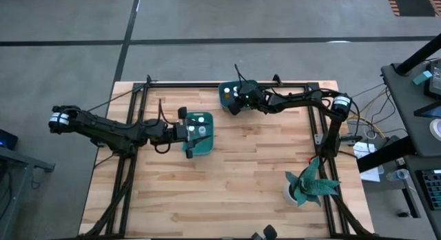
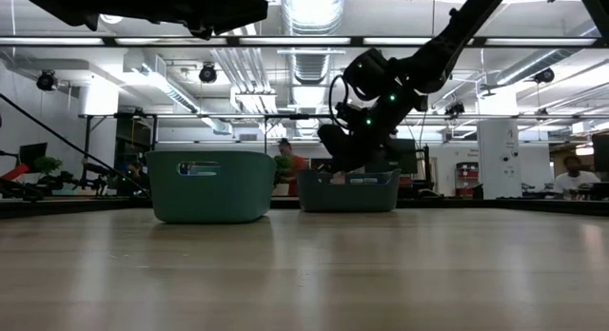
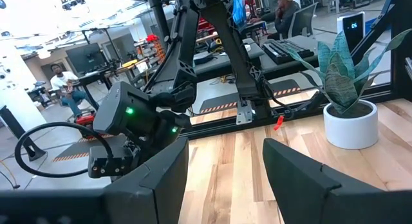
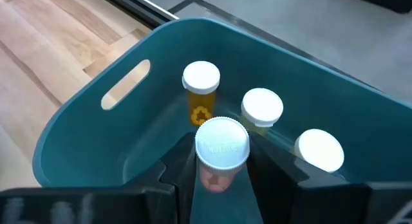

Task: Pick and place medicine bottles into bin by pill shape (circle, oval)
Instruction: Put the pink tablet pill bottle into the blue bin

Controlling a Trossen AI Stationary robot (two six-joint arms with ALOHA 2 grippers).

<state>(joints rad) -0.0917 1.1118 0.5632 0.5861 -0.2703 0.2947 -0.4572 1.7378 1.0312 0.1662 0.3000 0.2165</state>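
Observation:
My right gripper (image 4: 222, 165) is shut on a small medicine bottle with a white cap (image 4: 222, 143), inside the far teal bin (image 4: 96, 130), which also shows in the high view (image 1: 226, 92). In that bin stand three more white-capped bottles: an orange one (image 4: 201, 89) and two others (image 4: 262, 108) (image 4: 320, 150). My left gripper (image 3: 225, 185) is open and empty above the nearer teal bin (image 1: 200, 140), where three white caps (image 1: 196, 119) show. My right gripper pinches the bottle between its two fingers (image 4: 177, 169) by the sides of its white cap (image 4: 214, 177). The bottle sits cap toward the wrist camera, still down inside the bin.
A teal-leaved plant in a white pot (image 1: 308, 185) stands near the table's right front corner. In the low view the nearer bin (image 2: 211, 185) is left of the far bin (image 2: 349, 190). Bare wooden table (image 1: 241, 178) lies between bins and front edge. People sit beyond the table.

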